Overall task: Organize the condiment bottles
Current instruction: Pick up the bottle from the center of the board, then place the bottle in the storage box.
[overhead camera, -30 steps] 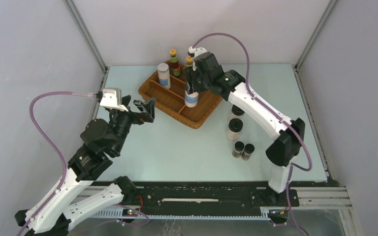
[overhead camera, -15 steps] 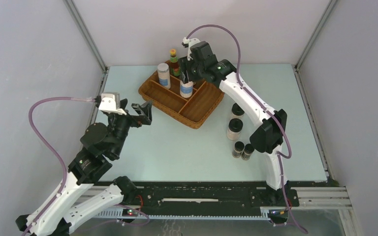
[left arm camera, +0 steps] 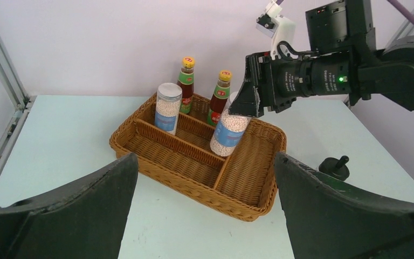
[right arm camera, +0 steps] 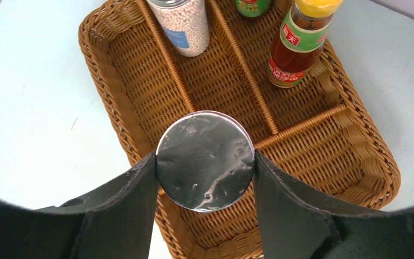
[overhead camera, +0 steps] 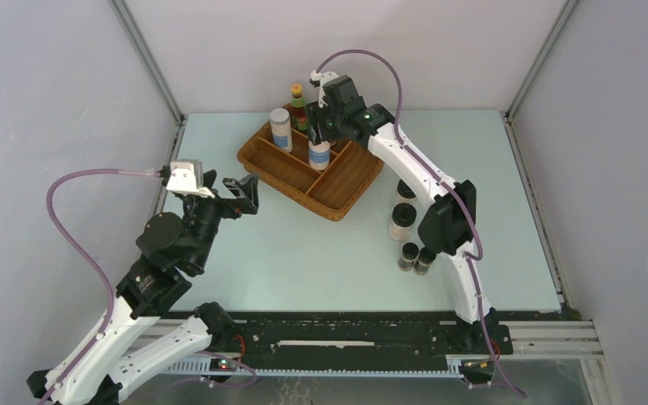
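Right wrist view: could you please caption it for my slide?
Right gripper holds a silver-lidded jar over the wicker tray.

Sauce bottles point(left arm camera: 186, 81) and a jar point(left arm camera: 168, 108) stand at the tray's point(overhead camera: 346, 181) twelve o'clock end, a second jar point(left arm camera: 229, 129) over its middle. Shakers point(overhead camera: 402, 223) and vials point(overhead camera: 407, 256) stand on the worktop point(overhead camera: 304, 253) at its four o'clock.

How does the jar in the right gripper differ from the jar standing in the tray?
The held jar is tilted, clamped at its lid by the right gripper, over a divider of the tray; the standing jar is upright and untouched in a compartment. Both have silver lids, blue labels and white granules.
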